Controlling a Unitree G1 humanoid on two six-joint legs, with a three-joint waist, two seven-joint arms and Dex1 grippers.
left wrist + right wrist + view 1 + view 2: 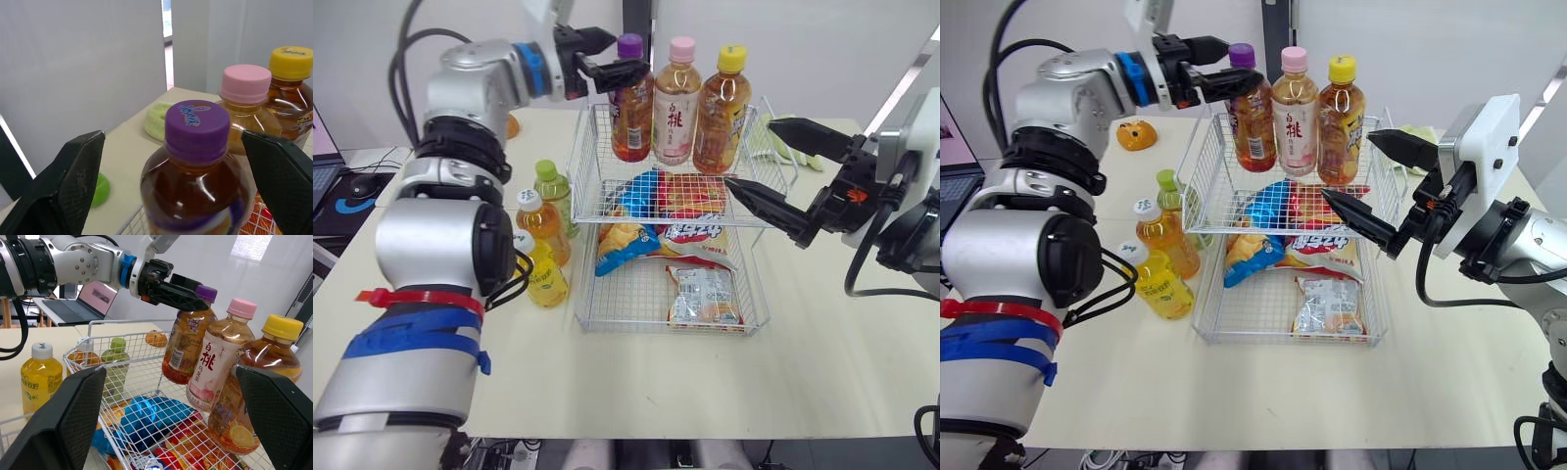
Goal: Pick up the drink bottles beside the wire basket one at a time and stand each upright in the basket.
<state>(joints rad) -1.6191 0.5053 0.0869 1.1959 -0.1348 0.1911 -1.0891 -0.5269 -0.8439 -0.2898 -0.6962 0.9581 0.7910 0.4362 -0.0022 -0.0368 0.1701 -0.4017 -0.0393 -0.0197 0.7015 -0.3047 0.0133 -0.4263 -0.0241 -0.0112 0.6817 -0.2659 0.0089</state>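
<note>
Nearest you on the pale table (822, 352), the lower tier of the white two-tier wire basket (607, 326) holds a few flat snack packets (703, 294). Just left of that tier, three of your bottles stand upright on the table. Closest is a yellow drink with a white cap (543, 274). An orange drink with a white cap (543, 227) is behind it, and a green-capped bottle (553, 191) is farther back, close against the basket wall.

Moving back, the upper tier has blue and red crisp bags (666, 196) beneath it. Your right gripper (751, 152) hangs at the right edge of this tier with its two black fingers spread wide. It holds nothing, and it is near the yellow-capped bottle but apart from it.

Along the far side of the upper tier, three bottles stand upright in a row. A purple-capped brown tea bottle (631, 113) is on the left, a pink-capped peach drink (676, 108) is in the middle, and a yellow-capped amber tea (720, 113) is on the right.

Your left gripper (172, 136) is at the purple-capped bottle, level with its cap and neck, one finger on each side. The fingers are parted. In the left wrist view there seems to be a gap between each finger and the cap, though the head views leave that unclear.

Beyond the basket lies a pale green cloth (159, 120).
</note>
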